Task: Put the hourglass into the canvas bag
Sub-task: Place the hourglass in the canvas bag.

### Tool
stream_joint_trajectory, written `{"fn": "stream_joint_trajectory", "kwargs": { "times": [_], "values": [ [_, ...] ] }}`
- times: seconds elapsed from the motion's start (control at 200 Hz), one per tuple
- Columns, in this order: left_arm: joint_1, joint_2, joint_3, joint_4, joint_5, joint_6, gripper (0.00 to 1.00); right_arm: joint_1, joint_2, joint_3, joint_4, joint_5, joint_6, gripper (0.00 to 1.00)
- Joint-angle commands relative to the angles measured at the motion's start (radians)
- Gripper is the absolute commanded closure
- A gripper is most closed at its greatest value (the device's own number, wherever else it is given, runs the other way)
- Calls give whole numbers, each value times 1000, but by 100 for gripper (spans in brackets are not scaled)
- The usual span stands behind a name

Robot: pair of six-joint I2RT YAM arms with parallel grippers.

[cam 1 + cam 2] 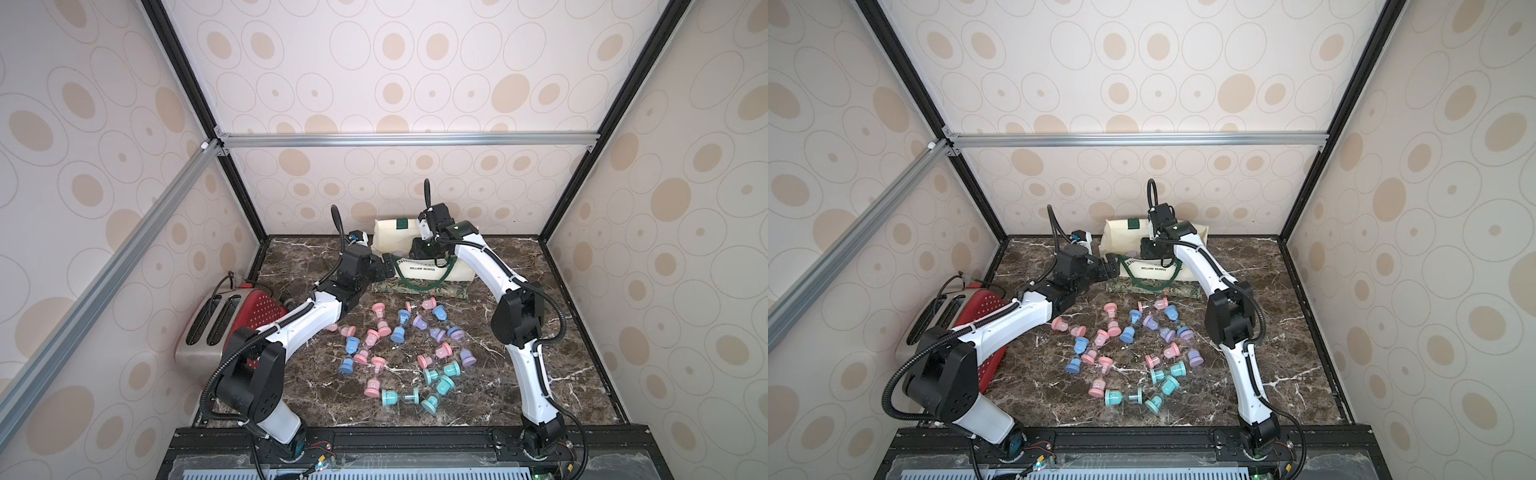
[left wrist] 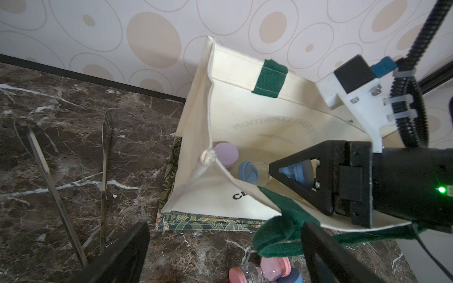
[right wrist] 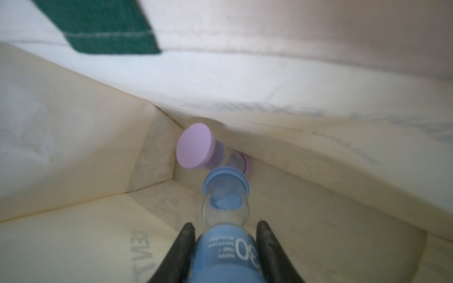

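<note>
- Right wrist view: the right pincer (image 3: 226,226) is clenched on the hourglass (image 3: 226,247) by its blue cap, well inside the bag (image 3: 73,147).
- The hourglass's far cap sits just beside a lilac hourglass (image 3: 196,149), which lies in the bag's corner fold. Canvas walls stand close on both sides, with bare cream floor open beside the pincer.
- Left pincer (image 2: 224,224) is released, its jaws wide apart in front of the bag's near rim. The green handle (image 2: 282,227) droops against one finger.
- In both top views the bag stands at the back edge of the surface (image 1: 519,374), against the wall, mouth gaping upward.
- Loose hourglasses (image 1: 398,333) are scattered between the arms. Bare marble lies beyond the right arm, and a toaster (image 1: 232,324) crowds the left edge.
- The canvas is soft and creased, and the handle is woven webbing. Each hourglass has clear bulbs between round matte caps. The surface is dark, white-veined marble.
</note>
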Motion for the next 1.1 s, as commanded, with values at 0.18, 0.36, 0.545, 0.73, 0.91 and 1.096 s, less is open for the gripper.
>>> {"fn": "stream_joint_trajectory", "kwargs": {
  "times": [0.18,0.36,0.545,0.73,0.91,1.096],
  "values": [
    [-4,-12,6,6,-25,-12,3,-15,10,-60,5,22,-7,80],
    [-4,-18,9,-2,-23,-7,3,-30,8,-87,-1,35,4,68],
    [-4,-22,12,-5,-22,-6,3,-33,-2,-91,-11,79,7,52],
    [-5,-26,22,-15,-23,1,3,-34,-28,-89,-32,124,10,36],
    [-5,-33,32,-21,-18,-1,2,-34,-69,-88,-52,172,-1,24],
    [-4,-42,49,-39,-10,-2,3,-34,-123,-79,-55,154,4,14]
  ]
}}
